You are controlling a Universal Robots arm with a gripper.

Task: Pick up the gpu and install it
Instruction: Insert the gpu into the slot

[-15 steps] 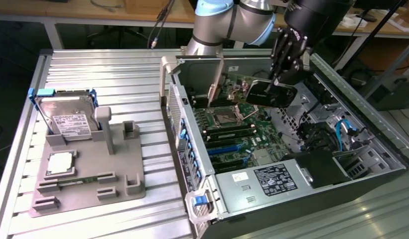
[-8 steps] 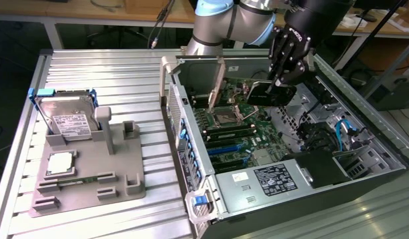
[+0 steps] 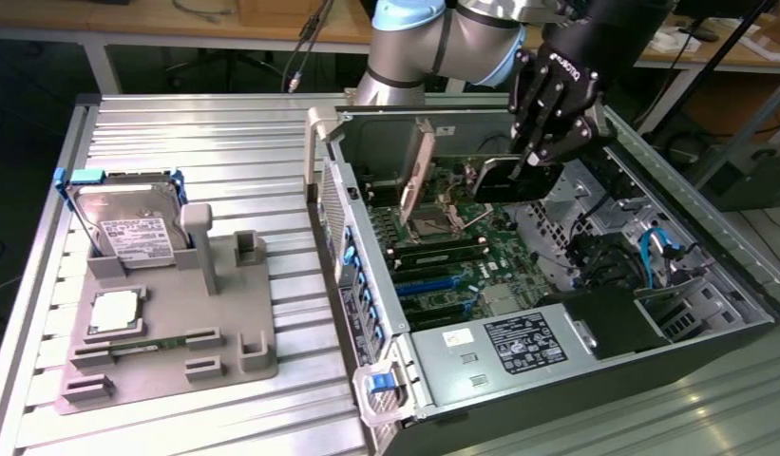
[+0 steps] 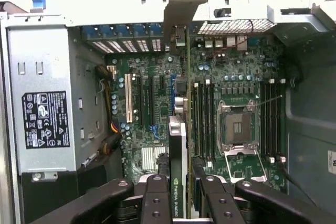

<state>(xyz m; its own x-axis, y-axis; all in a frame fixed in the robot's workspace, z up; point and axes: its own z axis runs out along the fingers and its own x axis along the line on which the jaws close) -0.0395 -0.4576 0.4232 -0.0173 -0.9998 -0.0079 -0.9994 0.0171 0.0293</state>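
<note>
Black multi-fingered hand (image 3: 544, 152) hangs inside the open metal case (image 3: 343, 223), fingers closed on the gpu (image 3: 506, 180). The card is held above the green motherboard (image 3: 485, 249), clear of the slots as far as can be told.

Wrist view: the gpu (image 4: 177, 148) shows edge-on between the dark fingers (image 4: 155, 195), a thin flat card with a black labelled top edge. Its long axis runs from the hand (image 4: 181, 195) towards the perforated rear wall, and the silver bracket end (image 4: 181, 11) is nearest that wall.

The boxy grey supply (image 4: 44, 77) carries a black label. The ribbed aluminium worktop (image 3: 193, 133) bears a matte grey fixture (image 3: 174, 356) with a silver drive (image 3: 130, 223) standing in it.
</note>
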